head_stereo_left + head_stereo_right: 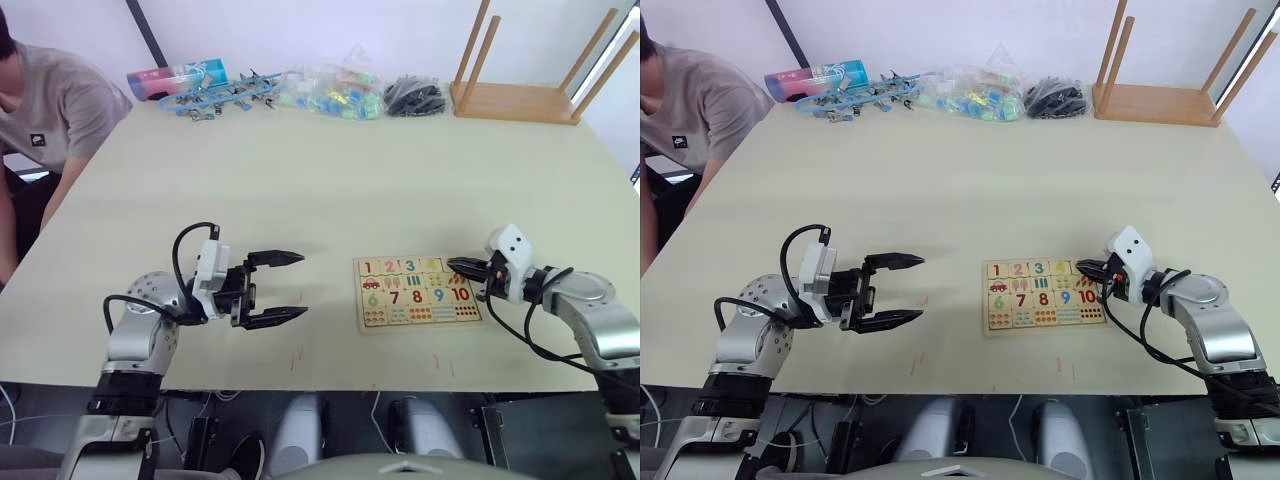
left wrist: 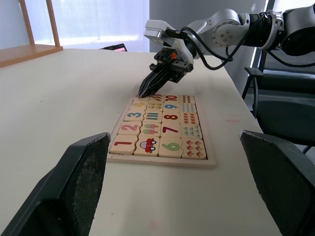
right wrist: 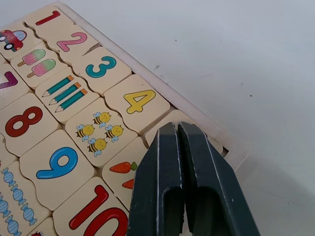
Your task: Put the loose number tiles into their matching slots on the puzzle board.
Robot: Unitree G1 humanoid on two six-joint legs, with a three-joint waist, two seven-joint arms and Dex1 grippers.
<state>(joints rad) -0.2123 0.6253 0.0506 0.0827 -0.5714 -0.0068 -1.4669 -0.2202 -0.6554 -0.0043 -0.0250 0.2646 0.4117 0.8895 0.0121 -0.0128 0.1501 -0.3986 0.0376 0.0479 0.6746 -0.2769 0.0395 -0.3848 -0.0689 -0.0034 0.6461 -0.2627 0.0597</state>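
Right gripper point(image 3: 178, 147): fingers pressed together, tips down over the last slot of the upper row of the puzzle board point(image 1: 417, 291), next to the yellow 4 tile point(image 3: 134, 101). Nothing visibly clamped between them. Left gripper point(image 1: 275, 288): fingers wide apart, empty, above the bare table point(image 1: 300, 180), well apart from the board on the robot's left.

Tiles 1 point(image 2: 122, 143), 2 point(image 2: 129, 128), 3 point(image 2: 134, 116) and 4 sit flush in the upper row.

Handling, by judgement: thin pale-wood tiles, light, rigid, smooth-faced. Lying flat, they offer only narrow edges, so a pinch across two opposite edges looks best. A seated tile could be nudged level by closed tips. Little breakage risk; a tile could skid on the tabletop if pushed.

Hard to make out: the fifth slot lies under the right fingers. A pale corner shows there, but no digit is readable, so whether the 5 is seated, tilted, or absent cannot be told. The board's far corner is likewise covered in both eye views.
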